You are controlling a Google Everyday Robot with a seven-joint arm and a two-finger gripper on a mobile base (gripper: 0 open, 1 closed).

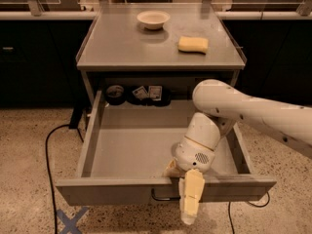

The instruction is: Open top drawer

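The top drawer [146, 155] of the grey metal cabinet stands pulled far out toward the camera, and its tray holds dark items at the back. Its flat front panel [112, 191] runs along the bottom of the view, with the small dark wire handle [163, 197] at centre. My gripper [183, 189] sits right at the top edge of that front panel, just right of the handle, with the white wrist [197, 143] above the drawer's inside. My arm [253, 113] reaches in from the right.
On the cabinet top [122, 48] stand a white bowl [153, 19] and a yellow sponge [193, 44]. Dark items [139, 94] lie inside the drawer, at its back. A black cable [48, 150] runs over the speckled floor at left, near a blue tape cross [70, 221].
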